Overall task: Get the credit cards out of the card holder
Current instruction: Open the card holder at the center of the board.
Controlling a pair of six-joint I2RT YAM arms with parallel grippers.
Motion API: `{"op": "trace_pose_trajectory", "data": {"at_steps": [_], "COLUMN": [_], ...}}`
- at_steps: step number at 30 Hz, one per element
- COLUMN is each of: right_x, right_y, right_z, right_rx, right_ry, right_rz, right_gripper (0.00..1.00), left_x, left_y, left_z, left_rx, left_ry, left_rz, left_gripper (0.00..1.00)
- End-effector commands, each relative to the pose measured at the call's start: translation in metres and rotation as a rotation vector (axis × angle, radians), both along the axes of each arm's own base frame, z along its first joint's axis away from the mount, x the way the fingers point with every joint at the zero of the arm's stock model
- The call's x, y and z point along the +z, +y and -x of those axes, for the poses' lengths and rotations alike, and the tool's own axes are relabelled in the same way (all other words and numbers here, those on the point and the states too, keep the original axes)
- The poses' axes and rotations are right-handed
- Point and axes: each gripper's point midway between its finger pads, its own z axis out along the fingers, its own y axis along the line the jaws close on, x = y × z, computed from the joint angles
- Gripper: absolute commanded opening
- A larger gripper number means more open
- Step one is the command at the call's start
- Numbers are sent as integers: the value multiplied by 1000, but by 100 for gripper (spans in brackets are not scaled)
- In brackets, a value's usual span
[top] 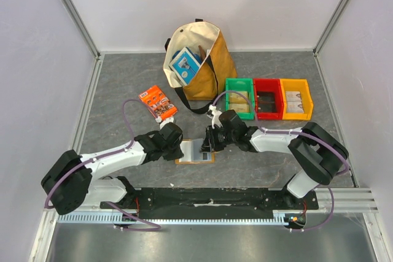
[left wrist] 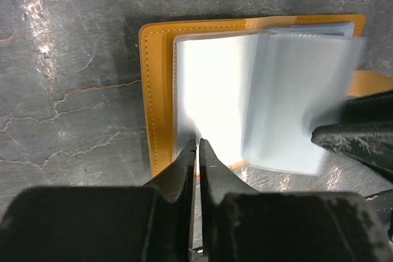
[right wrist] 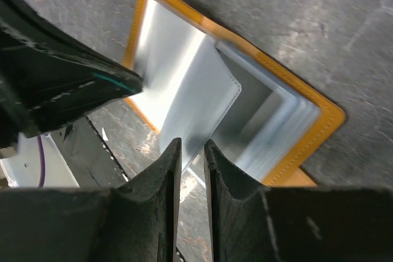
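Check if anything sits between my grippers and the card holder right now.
Nothing visible does. The left gripper, closed, sits at one edge of the open card holder, and the right gripper is next to a lifted clear sleeve.

Orange-tan card holder (top: 195,153) lies open and flat at lower centre of the overhead view. Its pale, glossy sleeves (left wrist: 295,96) fan upward, one blurred.
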Motion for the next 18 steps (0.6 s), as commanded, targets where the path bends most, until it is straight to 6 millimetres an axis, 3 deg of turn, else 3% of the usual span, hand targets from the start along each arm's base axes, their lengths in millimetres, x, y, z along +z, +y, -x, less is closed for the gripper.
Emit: {"op": "trace_pose_trajectory", "data": {"at_steps": [1,6,10,18], "right_x": [36,39,30,2], "right_y": [25,45,60,71], "right_z": [-3,1,3,6], "right_rx": [59,101,130,153], "right_ry": [-67,-72,-57,-13], "right_rz": [-78,-89,-80,-26], "right_gripper": [28,29,36,52], "left_x": [-2,0,14,68], "left_y": [-8,-8,2,28], "left_z": [-6,-6,-9,-15], "left_rx": [33,44,88,191], "left_ry": [-12,-20,-70,-221], "left_rz": [44,66,77,119], "left_gripper": [9,9,16,28]}}
